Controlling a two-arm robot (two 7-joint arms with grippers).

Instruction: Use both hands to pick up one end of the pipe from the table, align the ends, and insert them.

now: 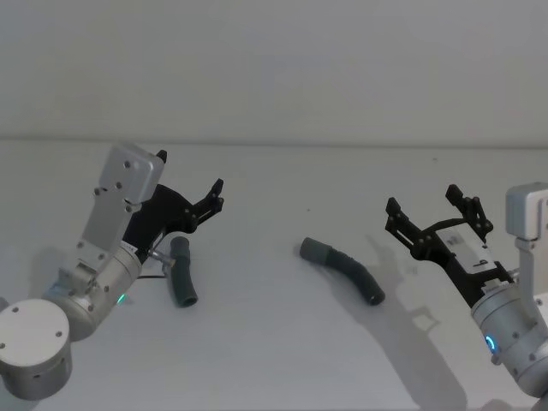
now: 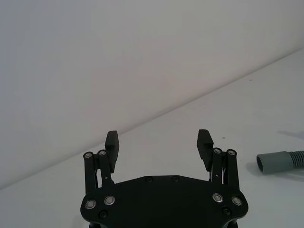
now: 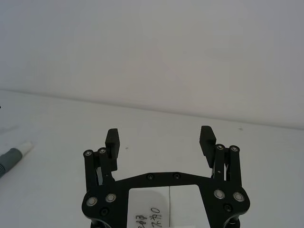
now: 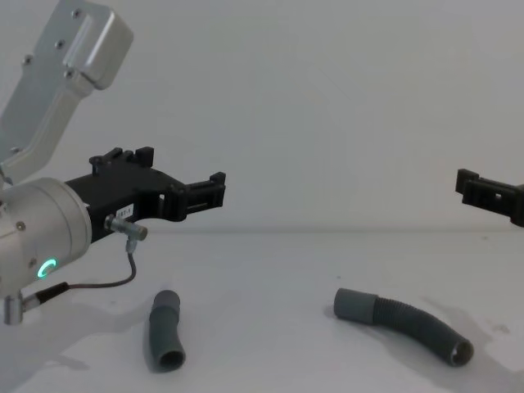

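Stood at the very start, with grasping, aligning and inserting all left to do. Played out on a plain matte white worktop [image 1: 257, 360] before a bare pale wall [image 1: 274, 68]. Held the left pincer [image 2: 158, 140] and the right pincer [image 3: 159, 137] raised, spread wide and empty. Left the ribbed hose [image 1: 347, 270] lying mid-worktop, cuff [image 1: 314, 251] turned toward the short curved tube [image 1: 182, 278], itself flat below the left pincer, well apart.

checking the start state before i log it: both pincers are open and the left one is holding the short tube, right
Not quite. The left pincer and the right pincer are both open, but the left one holds nothing. The short tube lies on the table, apart from it, as the chest view shows.
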